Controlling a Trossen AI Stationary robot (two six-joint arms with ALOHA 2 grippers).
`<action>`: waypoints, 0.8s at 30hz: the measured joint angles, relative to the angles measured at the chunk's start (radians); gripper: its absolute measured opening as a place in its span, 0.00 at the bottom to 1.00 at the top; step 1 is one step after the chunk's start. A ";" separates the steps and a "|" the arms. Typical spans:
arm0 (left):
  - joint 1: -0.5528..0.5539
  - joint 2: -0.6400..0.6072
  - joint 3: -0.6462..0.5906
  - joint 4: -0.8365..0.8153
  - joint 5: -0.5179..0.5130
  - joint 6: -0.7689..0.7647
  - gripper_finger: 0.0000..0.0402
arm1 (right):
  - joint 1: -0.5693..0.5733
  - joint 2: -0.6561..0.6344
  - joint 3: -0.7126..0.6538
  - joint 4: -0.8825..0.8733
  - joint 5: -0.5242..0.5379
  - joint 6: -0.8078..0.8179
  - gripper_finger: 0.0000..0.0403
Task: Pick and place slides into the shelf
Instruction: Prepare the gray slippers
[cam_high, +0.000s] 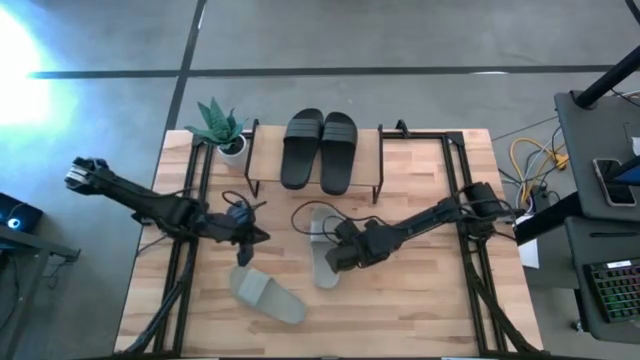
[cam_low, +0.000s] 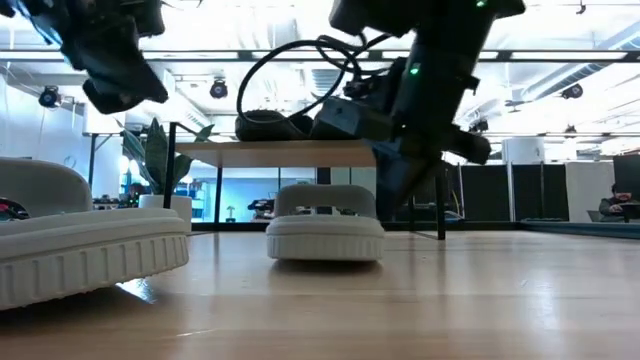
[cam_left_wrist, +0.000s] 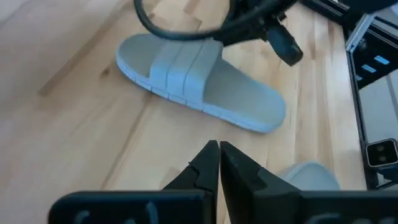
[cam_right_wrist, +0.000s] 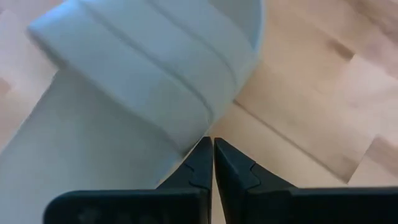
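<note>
Two light grey slides lie sole-down on the wooden table. One (cam_high: 324, 250) (cam_low: 325, 225) (cam_right_wrist: 124, 81) is under my right gripper (cam_high: 338, 258) (cam_right_wrist: 212, 144), which is shut, its tips by the strap's edge. The other (cam_high: 268, 297) (cam_low: 80, 240) lies nearer the near edge. My left gripper (cam_high: 256, 236) (cam_left_wrist: 219, 147) is shut and hovers above the table left of the first slide (cam_left_wrist: 199, 81), facing it. The black pair (cam_high: 320, 150) rests side by side on the shelf's top board (cam_high: 265, 150) (cam_low: 270, 152). My right gripper's shut fingertips (cam_right_wrist: 202, 155) stand at the edge of the grey slide's strap (cam_right_wrist: 180, 118), coming down on it from above at a slant. Whether they touch the strap or the footbed, I cannot tell.
A small potted plant (cam_high: 222, 128) stands on the table left of the shelf. Black frame rails (cam_high: 462, 200) run along both table sides. A loose black cable (cam_high: 305, 215) loops over the table before the shelf. Bare wood (cam_high: 420, 300) lies toward the near right.
</note>
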 joint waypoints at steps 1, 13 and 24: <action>-0.007 -0.007 -0.008 -0.002 0.000 -0.016 0.00 | -0.009 0.000 0.002 0.001 0.000 -0.008 0.02; -0.187 -0.030 -0.018 -0.087 0.113 -0.189 0.00 | 0.060 0.000 0.039 -0.026 -0.102 0.043 0.02; -0.429 -0.005 -0.027 -0.219 0.131 -0.577 0.00 | 0.213 -0.001 0.112 -0.074 -0.106 0.255 0.02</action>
